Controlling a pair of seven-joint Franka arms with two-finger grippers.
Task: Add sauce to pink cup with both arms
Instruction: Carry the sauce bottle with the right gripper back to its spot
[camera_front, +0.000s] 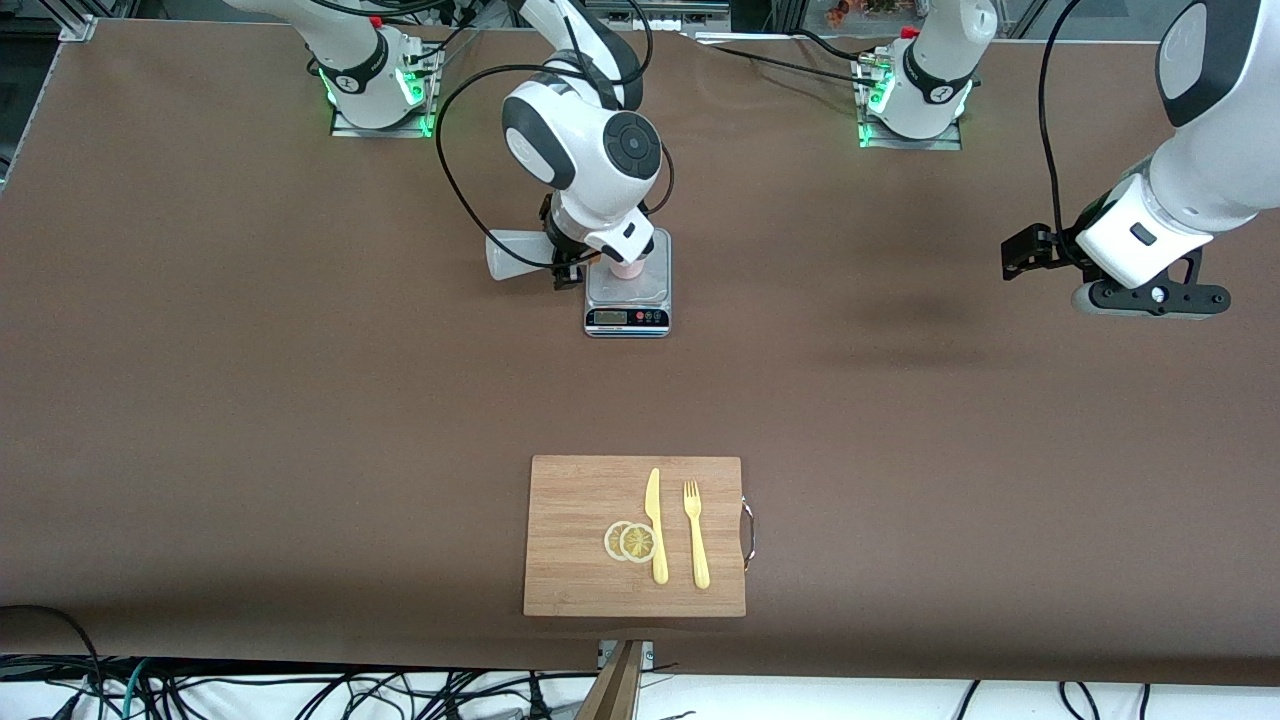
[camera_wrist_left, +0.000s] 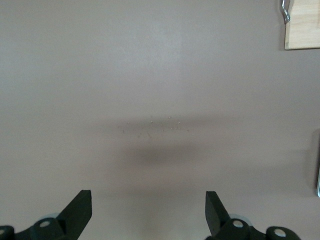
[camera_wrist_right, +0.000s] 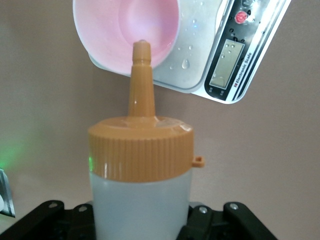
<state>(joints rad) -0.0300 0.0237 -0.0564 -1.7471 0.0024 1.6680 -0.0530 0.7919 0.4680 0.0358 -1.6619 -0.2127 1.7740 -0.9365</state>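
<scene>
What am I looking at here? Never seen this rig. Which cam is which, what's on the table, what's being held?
Two white robot arms stand at a brown table. The big picture comes from a high camera facing them; the two small ones come from a camera on each arm's wrist.

The right gripper has its jaws shut on the sauce bottle, tipped sideways with its orange nozzle aimed into the pink cup. The cup stands on a small kitchen scale.

The left gripper waits with jaws open over bare table toward the left arm's end.

Nearer the front camera lies a wooden cutting board carrying two lemon slices, a yellow knife and a yellow fork.
</scene>
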